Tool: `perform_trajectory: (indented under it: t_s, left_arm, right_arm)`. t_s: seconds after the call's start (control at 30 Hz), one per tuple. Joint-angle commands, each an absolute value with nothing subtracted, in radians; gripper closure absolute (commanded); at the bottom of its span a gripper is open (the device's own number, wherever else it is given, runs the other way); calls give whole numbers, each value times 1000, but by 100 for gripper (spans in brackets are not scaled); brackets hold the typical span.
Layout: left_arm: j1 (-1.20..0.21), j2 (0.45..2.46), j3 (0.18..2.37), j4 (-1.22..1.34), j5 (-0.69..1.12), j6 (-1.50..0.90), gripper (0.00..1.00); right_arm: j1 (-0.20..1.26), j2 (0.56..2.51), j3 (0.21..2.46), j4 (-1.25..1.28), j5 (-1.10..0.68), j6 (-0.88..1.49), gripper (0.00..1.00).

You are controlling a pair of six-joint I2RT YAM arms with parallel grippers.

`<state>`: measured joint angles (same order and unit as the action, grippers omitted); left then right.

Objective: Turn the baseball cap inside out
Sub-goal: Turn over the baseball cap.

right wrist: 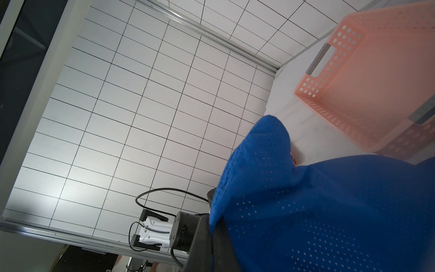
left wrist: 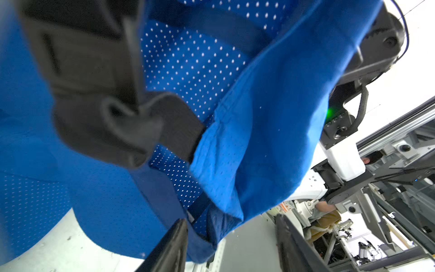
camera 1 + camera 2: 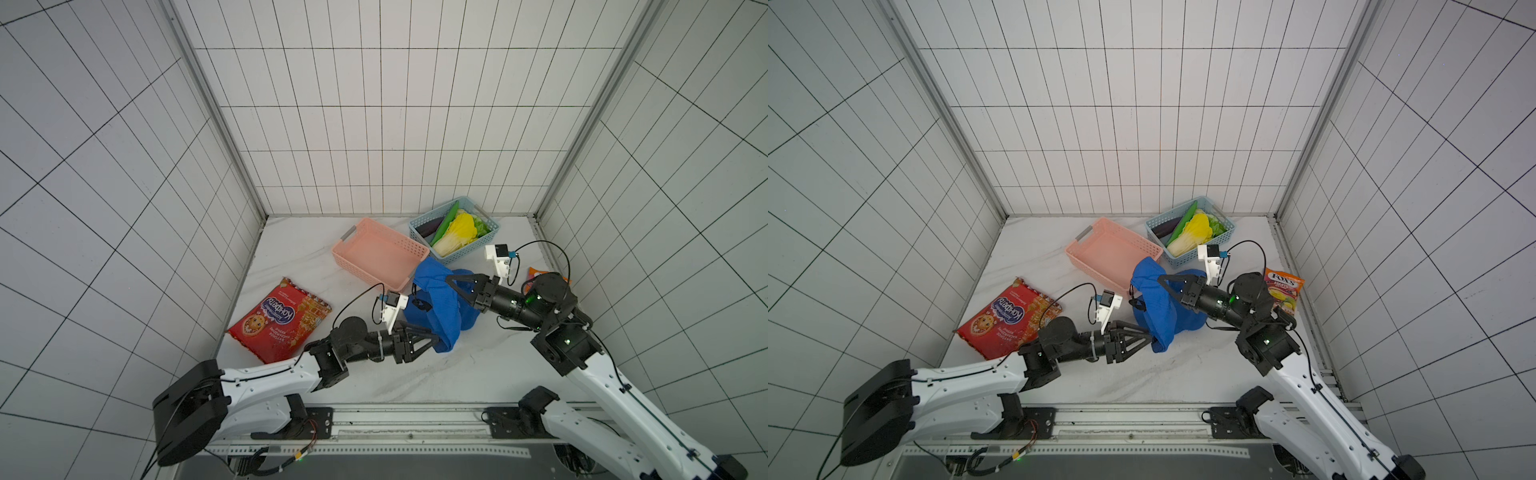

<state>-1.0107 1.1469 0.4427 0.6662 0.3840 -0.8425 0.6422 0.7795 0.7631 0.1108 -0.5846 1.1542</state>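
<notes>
A: Start at the left side of the desk (image 3: 478,374). What lay there?
B: A red snack bag (image 3: 282,320), flat and right beside the left arm. Next along was the pink basket (image 3: 365,270), toward the back wall.
A: Left gripper (image 3: 435,337)?
B: Its jaws stood apart. In the left wrist view its fingers (image 2: 174,245) flanked the hanging lower hem of the baseball cap (image 3: 440,307). The cloth lay between them, not clamped.
A: Cap position?
B: Mid-desk, hung between the two grippers, with blue perforated mesh showing. Its upper part overlapped the pink basket's near corner in both top views.
A: Right gripper (image 3: 449,279)?
B: Closed to a point on the cap's upper fold. It appeared to pinch the cloth, but in the right wrist view mesh draped over the tips hid the contact itself.
A: Further right?
B: A blue basket (image 3: 469,249) sat behind the right gripper, holding a yellow cabbage (image 3: 457,232) and other vegetables. A candy bag (image 3: 1283,286) lay at the right edge, just beside the right arm.
</notes>
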Motion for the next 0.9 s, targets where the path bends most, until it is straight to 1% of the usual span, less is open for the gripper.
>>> perform_trajectory:
  t_s: [0.0,0.1,0.2,0.33,0.43,0.53,0.57,0.73,0.87]
  left_arm:
    - [-1026,1191,506,741,366,-825,43]
    - [-1030,1243,547,747,356,-840,48]
    - [-1034,1294,570,784,325,-881,55]
    - [-1035,1333,569,860,309,-912,71]
    - [-1035,1307,522,868,244,-929,82]
    - [-1034,1244,457,848,179,-935,98]
    - [-1033,1217,441,831,164,-928,100]
    - [-1027,1041,390,630,113,-882,100]
    - [-971,836,318,474,93,-885,100]
  right_arm:
    - [652,757,794,154,-571,1156,100]
    - [652,750,789,155,-568,1158,100]
    - [653,746,787,156,-564,1159,100]
    - [652,738,783,159,-556,1156,100]
    - [647,727,778,155,-550,1154,100]
    - [640,722,773,154,-551,1155,100]
    - [635,721,772,154,-553,1156,100]
    - [597,719,772,150,-578,1157,100]
    - [556,701,758,134,-584,1161,100]
